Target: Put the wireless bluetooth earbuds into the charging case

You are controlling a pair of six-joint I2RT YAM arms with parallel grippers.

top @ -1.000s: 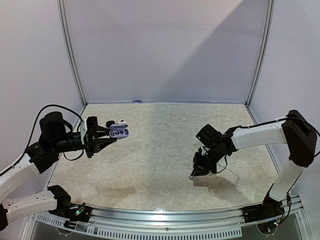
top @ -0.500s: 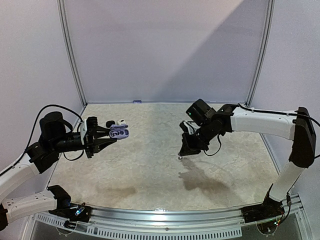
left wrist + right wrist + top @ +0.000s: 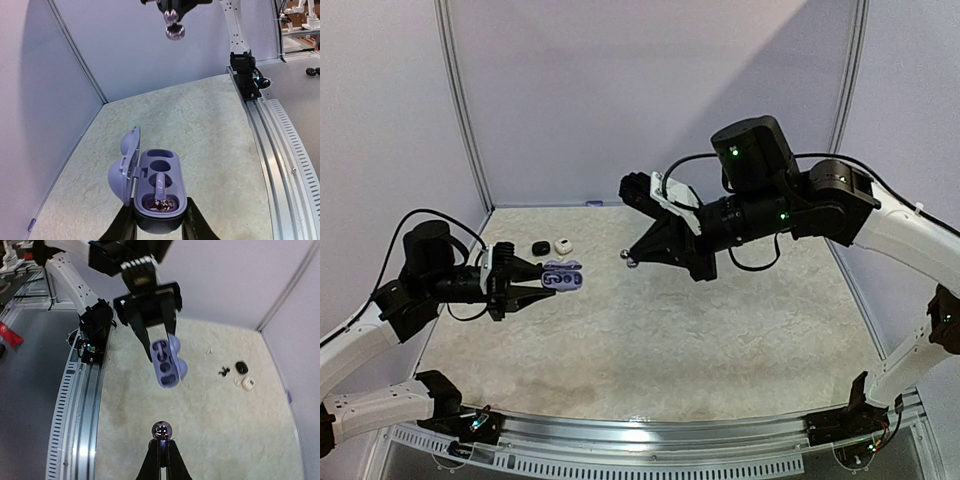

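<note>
The bud (image 3: 161, 430) is looking tiny, light, rounded and glossy. It is likely slippery and quick to pop out of a pinch, so the hold belongs across its middle, gently. It is hanging in mid-air over the tabletop (image 3: 720, 330), nipped at the very tips of the right pincer (image 3: 638, 257), whose jaws are sitting almost shut on it. Well apart, the left pincer (image 3: 159, 226) is gripping the open case (image 3: 159, 192) narrowly by its base — near well showing something shiny, far well looking empty.
</note>
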